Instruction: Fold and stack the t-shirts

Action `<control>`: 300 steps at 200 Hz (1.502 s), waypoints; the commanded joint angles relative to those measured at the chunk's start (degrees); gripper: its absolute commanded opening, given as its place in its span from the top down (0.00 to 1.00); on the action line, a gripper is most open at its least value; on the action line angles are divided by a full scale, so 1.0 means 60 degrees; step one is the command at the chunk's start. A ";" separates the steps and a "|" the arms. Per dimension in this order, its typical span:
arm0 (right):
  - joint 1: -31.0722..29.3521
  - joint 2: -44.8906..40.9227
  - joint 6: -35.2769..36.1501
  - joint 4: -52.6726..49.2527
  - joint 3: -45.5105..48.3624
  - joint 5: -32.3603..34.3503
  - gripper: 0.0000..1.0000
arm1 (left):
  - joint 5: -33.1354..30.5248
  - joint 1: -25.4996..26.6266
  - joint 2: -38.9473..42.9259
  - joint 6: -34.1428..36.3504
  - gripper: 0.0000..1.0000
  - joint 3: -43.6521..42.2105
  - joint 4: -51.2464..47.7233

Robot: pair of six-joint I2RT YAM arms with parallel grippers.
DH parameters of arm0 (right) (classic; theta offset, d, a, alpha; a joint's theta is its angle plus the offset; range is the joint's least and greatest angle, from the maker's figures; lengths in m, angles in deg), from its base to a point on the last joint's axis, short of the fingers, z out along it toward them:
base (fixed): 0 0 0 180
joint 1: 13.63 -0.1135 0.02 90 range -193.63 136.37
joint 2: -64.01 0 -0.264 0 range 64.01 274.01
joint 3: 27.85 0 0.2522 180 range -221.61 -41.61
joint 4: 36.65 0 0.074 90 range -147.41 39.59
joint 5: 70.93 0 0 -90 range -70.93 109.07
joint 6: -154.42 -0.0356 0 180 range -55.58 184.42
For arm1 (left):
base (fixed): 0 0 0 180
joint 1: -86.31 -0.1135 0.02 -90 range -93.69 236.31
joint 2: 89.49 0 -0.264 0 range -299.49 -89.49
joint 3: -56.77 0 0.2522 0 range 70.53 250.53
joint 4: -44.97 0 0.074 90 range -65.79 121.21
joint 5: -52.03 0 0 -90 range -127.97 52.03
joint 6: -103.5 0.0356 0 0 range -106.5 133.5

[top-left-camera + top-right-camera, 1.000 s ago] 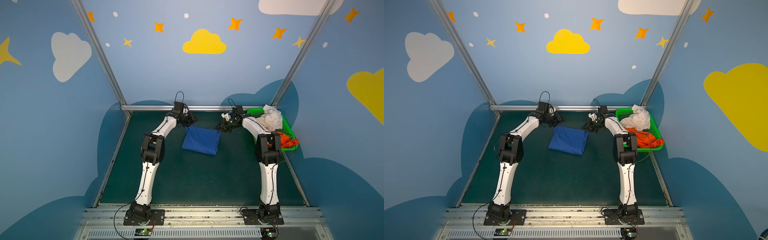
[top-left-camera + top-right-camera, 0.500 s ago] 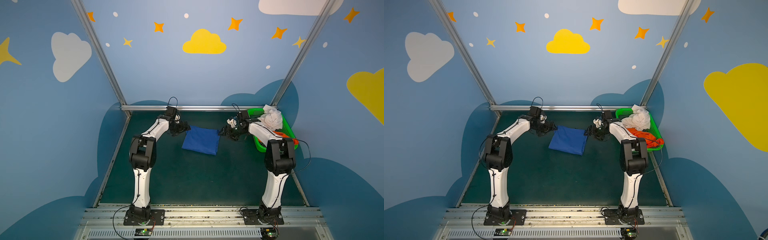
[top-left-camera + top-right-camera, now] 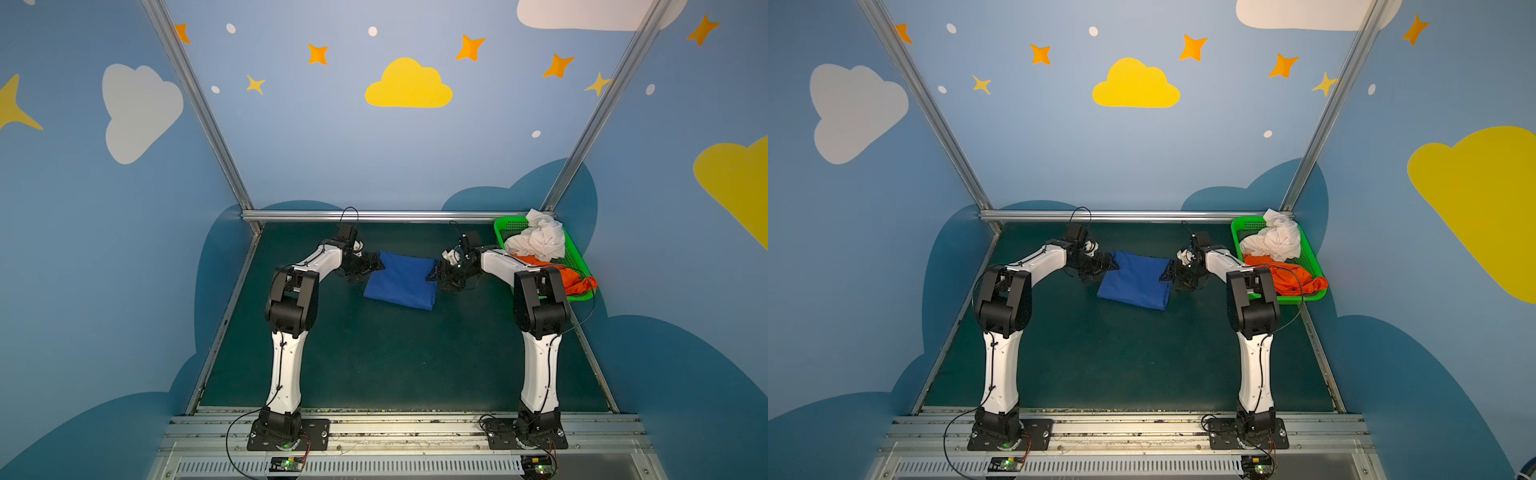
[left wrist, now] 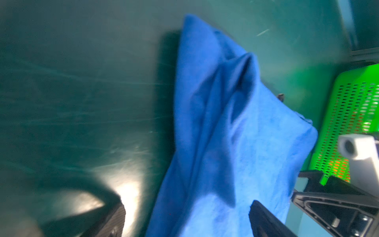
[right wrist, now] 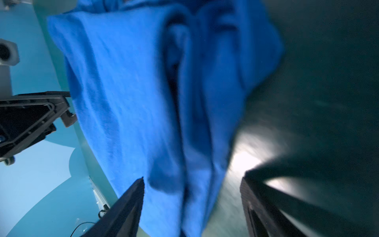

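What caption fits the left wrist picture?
Open left hand straddling the blue shirt on the table, green basket nearby.

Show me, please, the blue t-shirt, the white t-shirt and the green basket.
blue t-shirt (image 3: pixel 401 280), in a top view, middle of the cloth.
white t-shirt (image 3: pixel 540 243), in a top view, middle of the heap.
green basket (image 3: pixel 514 226), in a top view, bare mesh at its far corner.
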 commanded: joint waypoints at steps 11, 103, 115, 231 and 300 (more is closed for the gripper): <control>-0.0274 0.0719 -0.0311 0.0163 -0.0195 -0.0229 0.26 | 0.0435 0.0334 -0.0857 -0.0395 0.13 -0.0021 0.0230; -0.0205 0.0550 -0.0254 0.0365 0.0056 -0.0290 0.26 | -0.0264 0.0528 -0.1318 -0.0518 0.95 0.0915 -0.0323; -0.0081 0.0253 -0.0240 0.0397 0.0277 -0.0187 0.26 | -0.0579 0.0369 -0.1263 -0.0267 0.95 0.1190 -0.0805; 0.0613 -0.2084 0.0629 -0.0225 0.1303 -0.0010 0.25 | -0.2372 -0.2729 -0.1402 0.2805 0.95 0.3521 -0.4161; 0.0591 -0.2438 0.0799 -0.0899 0.0995 0.0184 0.25 | -0.2777 -0.4120 -0.3642 0.3746 0.95 0.7187 -0.5705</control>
